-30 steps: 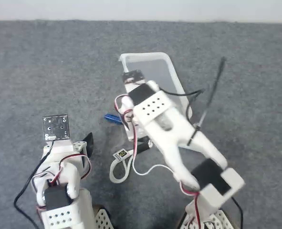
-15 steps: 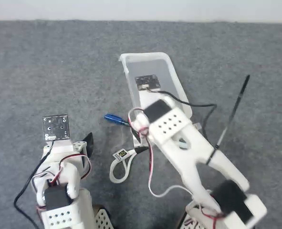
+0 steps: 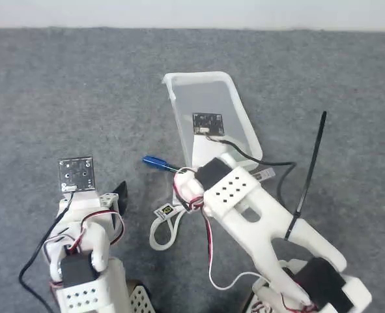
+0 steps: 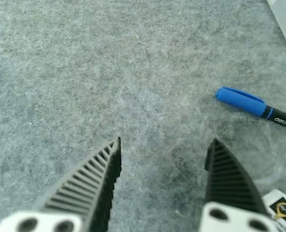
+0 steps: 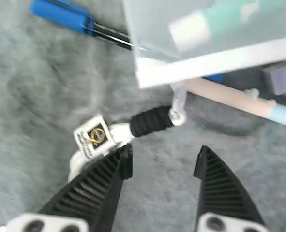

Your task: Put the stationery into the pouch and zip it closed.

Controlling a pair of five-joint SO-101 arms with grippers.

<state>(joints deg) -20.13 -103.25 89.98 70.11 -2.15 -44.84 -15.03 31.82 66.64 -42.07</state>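
zipper pull (image 5: 151, 121) lies just in front of right gripper (image 5: 165, 148), jaws spread, beside pouch (image 5: 205, 43).

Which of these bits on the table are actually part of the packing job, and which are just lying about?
Part of the job:
- pouch
- its zip strap
- blue pen
- pale pen at the pouch's edge

Just there:
- grey mat
- black tie sticking up from an arm
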